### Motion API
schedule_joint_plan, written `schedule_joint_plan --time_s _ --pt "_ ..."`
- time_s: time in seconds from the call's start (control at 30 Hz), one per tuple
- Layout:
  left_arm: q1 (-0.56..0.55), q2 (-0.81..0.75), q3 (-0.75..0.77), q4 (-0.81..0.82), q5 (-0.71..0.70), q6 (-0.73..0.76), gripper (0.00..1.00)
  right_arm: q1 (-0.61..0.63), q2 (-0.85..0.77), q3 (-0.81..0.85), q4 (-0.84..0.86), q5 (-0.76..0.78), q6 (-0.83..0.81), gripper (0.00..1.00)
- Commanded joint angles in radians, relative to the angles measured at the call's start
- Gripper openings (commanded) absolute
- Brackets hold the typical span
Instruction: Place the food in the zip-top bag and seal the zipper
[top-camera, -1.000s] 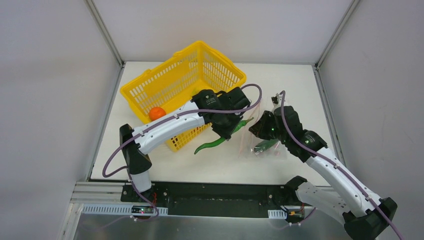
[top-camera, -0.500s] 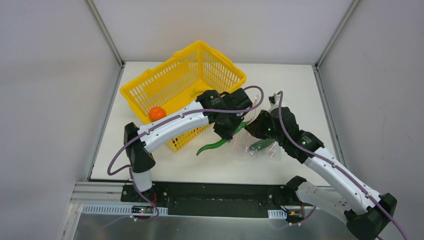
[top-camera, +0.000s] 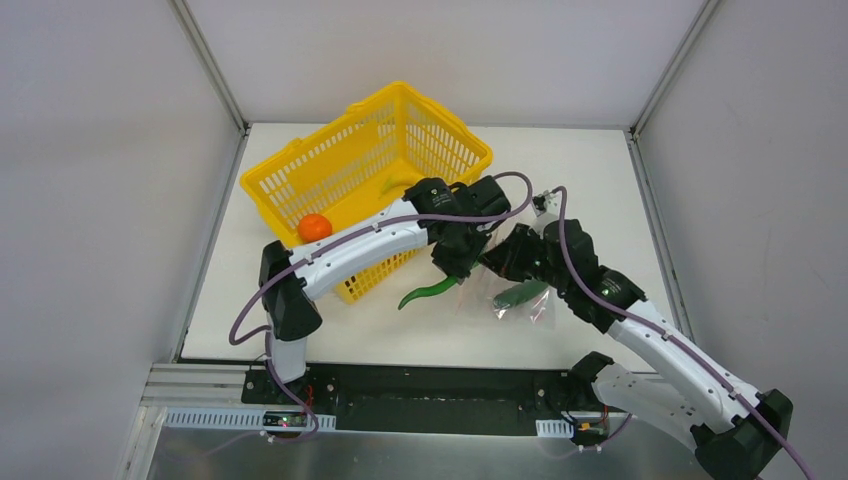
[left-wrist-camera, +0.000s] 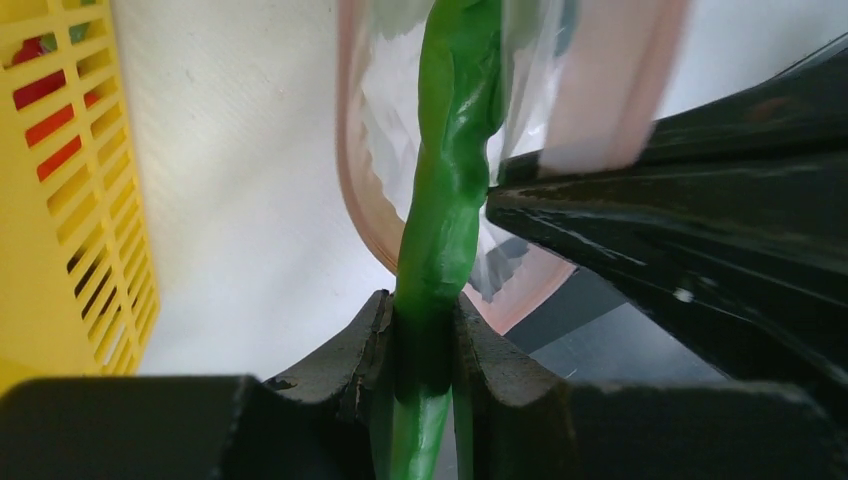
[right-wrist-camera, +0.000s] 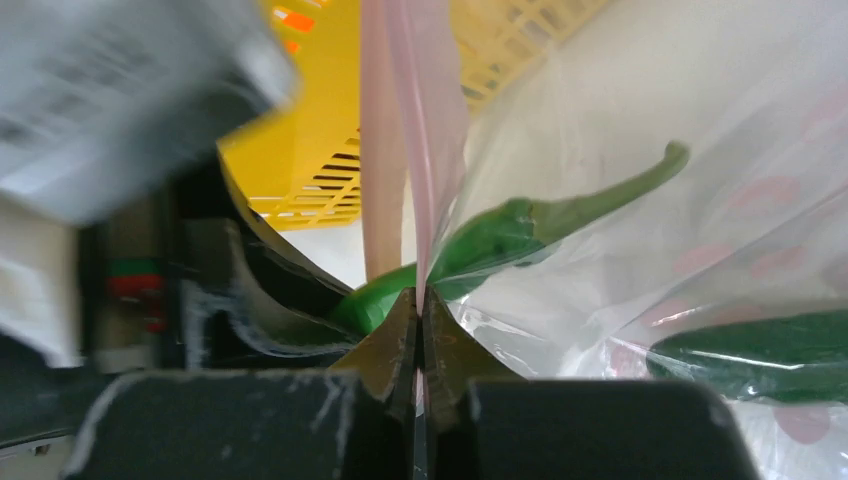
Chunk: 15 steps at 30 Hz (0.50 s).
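Green pepper (left-wrist-camera: 450, 200) | axis aimed into open bag (right-wrist-camera: 760, 150) | left fingers (left-wrist-camera: 345, 360) pinch it | right fingers (right-wrist-camera: 375, 355) pinch zipper (right-wrist-camera: 400, 120)

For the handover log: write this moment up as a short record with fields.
left gripper: shut on pepper, whose far end is inside the bag mouth
right gripper: shut on zipper, holding that edge up
already in bag: cucumber
basket: behind the left arm, orange inside
zipper state: open, not sealed
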Motion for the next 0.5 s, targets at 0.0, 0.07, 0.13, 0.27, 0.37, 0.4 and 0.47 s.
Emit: schedule_joint_plan --time_s 0.0,0.07,0.13,0.27,0.37,0.4,0.47 --pt "0.010 0.026 0.104 -0.059 0.010 0.034 0.10 0.004 -0.024 -0.047 0.126 -0.042 0.090 0.00" --pt "0.007 0.038 0.146 -0.104 -0.010 0.066 0.17 0.005 -0.042 -0.071 0.147 -0.023 0.116 0.00" --pt "0.007 0.034 0.150 -0.112 -0.033 0.086 0.29 0.004 -0.060 -0.088 0.157 -0.002 0.133 0.00" --pt "0.007 0.049 0.175 -0.120 -0.043 0.101 0.44 0.002 -0.081 -0.089 0.171 -0.006 0.160 0.00" --pt "0.006 0.072 0.220 -0.143 -0.054 0.103 0.47 -0.011 -0.064 -0.059 0.164 -0.059 0.189 0.00" --pt "0.006 0.072 0.228 -0.141 -0.055 0.102 0.47 -0.019 -0.052 -0.049 0.155 -0.078 0.199 0.00" --pt "0.006 0.050 0.225 -0.125 -0.056 0.103 0.48 -0.043 -0.032 -0.035 0.138 -0.106 0.209 0.00"
